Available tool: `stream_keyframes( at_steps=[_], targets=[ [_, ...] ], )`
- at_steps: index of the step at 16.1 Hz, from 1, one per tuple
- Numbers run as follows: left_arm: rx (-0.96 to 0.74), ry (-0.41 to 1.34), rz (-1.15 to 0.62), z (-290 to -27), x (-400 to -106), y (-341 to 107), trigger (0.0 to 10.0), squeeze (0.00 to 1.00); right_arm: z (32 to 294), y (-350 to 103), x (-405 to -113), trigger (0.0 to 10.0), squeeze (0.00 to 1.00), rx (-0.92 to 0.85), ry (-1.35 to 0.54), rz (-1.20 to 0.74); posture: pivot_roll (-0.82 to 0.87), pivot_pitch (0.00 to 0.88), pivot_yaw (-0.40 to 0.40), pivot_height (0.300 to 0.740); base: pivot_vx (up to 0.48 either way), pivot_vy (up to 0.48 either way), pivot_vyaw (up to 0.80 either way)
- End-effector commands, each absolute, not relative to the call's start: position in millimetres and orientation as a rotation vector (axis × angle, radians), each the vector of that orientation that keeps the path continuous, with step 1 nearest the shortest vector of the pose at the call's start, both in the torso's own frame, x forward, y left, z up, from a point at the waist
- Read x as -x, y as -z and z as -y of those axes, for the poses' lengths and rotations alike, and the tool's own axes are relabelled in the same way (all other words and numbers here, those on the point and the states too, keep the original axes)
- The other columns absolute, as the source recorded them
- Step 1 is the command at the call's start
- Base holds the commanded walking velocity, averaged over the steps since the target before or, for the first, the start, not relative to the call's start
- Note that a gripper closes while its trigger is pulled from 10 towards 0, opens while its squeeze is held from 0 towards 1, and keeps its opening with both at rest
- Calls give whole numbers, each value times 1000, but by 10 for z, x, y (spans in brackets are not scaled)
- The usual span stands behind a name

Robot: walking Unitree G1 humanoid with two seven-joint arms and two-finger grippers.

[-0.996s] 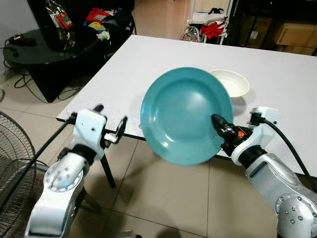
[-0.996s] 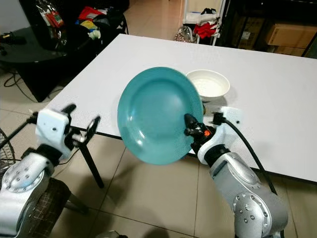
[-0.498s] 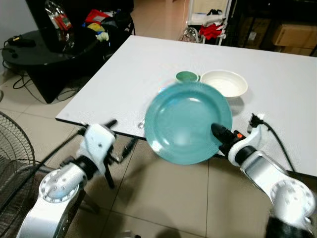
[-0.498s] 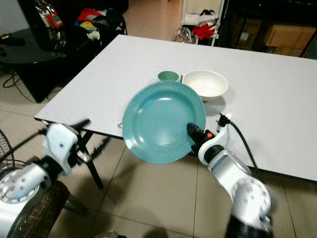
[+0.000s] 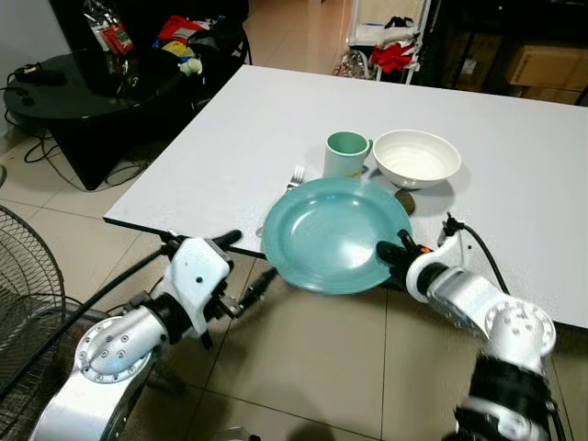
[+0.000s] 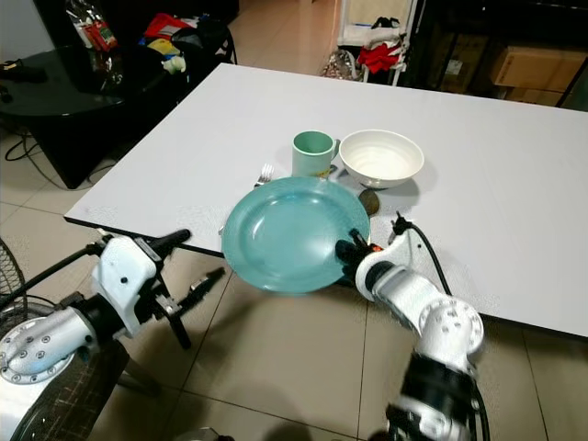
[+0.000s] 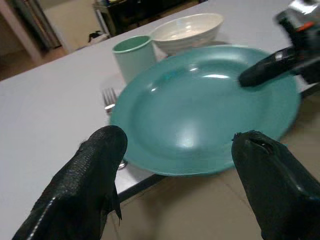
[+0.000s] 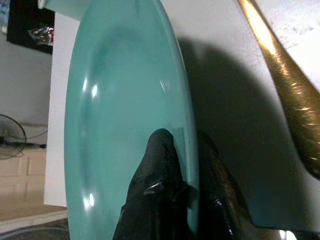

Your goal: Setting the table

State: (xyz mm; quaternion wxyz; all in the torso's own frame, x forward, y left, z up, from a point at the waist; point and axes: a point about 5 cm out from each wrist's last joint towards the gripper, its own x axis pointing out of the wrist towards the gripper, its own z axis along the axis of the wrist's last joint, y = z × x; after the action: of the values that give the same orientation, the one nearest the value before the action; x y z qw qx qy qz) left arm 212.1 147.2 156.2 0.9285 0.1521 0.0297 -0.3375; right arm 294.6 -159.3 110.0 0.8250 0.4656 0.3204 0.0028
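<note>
The left gripper [image 5: 241, 266] hangs above and in front of the near edge of the white table [image 5: 230, 138], fingers spread wide and holding nothing; a second ago it was farther left, and it has since turned and moved toward the plate. Across from it, the right gripper [image 5: 393, 254] is clamped on the rim of the teal plate [image 5: 331, 234], one black finger [image 8: 161, 170] lying on the plate's upper face and the other beneath the rim. A second ago the plate stood nearly upright before the camera and hid most of what was behind it; now it has come down almost flat, its far part over the table and its near edge jutting out past the table edge above the tiled floor [image 5: 303, 367]. Just beyond the plate, on the side away from the right gripper's arm, the tines of a fork [image 5: 296, 175] peek out from under the rim. Beyond the gripper's fingertips stands a mint green mug [image 5: 347, 153], uncovered since the plate was lowered, and just beside it the white bowl [image 5: 416, 158]. A gold-coloured spoon [image 8: 287, 90] lies on the table close by the right gripper, between plate and bowl.
</note>
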Motion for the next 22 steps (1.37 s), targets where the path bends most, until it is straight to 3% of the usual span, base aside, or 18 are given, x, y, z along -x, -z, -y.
stream_keyframes(
  at_steps=[1, 13, 14, 16, 22],
  targets=[
    [-312, 704, -63, -1459, -2103, -1579, 10000, 0, 1628, -1128, -3009, 10000, 0, -1027, 21, -671, 16, 0, -6, 740, 0, 0, 0],
    [-304, 737, -61, -1415, -2113, -1640, 10000, 0, 1719, -1094, -3411, 10000, 0, -1125, 135, -655, 23, 0, 2, 740, 0, 0, 0],
    [-307, 733, -63, -1423, -2108, -1639, 10000, 0, 1687, -1067, -3419, 10000, 408, -1120, 125, -660, 26, 0, 0, 740, 0, 0, 0],
    [-308, 729, -64, -1424, -2108, -1638, 10000, 0, 1669, -1044, -3415, 10000, 1000, -1124, 114, -663, 27, 0, -1, 740, 0, 0, 0],
    [-304, 716, -65, -1423, -2108, -1632, 10000, 0, 1712, -1188, -3314, 10000, 1000, -1099, 56, -579, 21, 0, 1, 740, 0, 0, 0]
  ],
)
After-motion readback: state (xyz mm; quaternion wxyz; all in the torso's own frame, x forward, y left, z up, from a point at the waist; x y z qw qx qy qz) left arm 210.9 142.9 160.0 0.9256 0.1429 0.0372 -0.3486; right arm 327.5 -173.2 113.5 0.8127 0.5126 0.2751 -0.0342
